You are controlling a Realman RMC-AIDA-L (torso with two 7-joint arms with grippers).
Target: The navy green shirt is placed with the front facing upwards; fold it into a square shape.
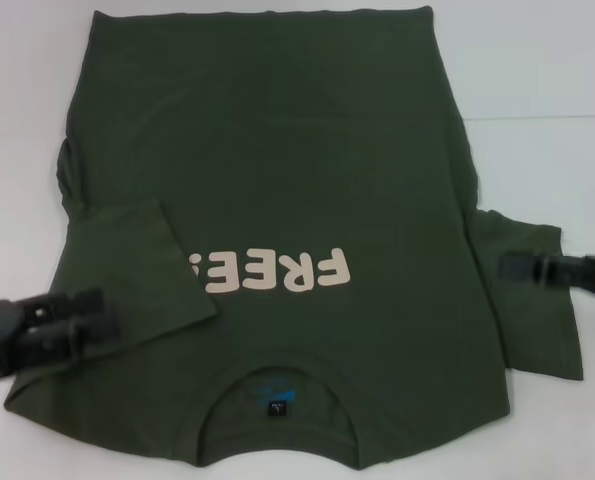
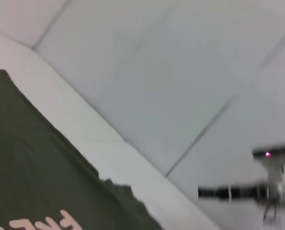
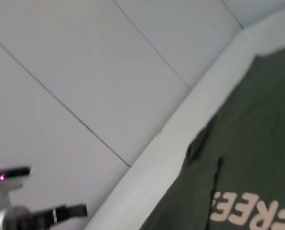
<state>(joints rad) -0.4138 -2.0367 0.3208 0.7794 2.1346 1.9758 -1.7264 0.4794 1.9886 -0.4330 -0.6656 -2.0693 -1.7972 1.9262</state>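
The white table (image 1: pixel 537 90) carries 1 thing only: the navy green shirt (image 1: pixel 277 150), spread flat with its "FREE!" lettering upward and the collar at the near edge. Its sleeve on the robot's left is folded in over the chest, while the other sleeve lies out flat on the table.

Navy green shirt (image 2: pixel 41 177) with pink lettering, on white table (image 2: pixel 104 139), pale panelled wall (image 2: pixel 180 67) beyond
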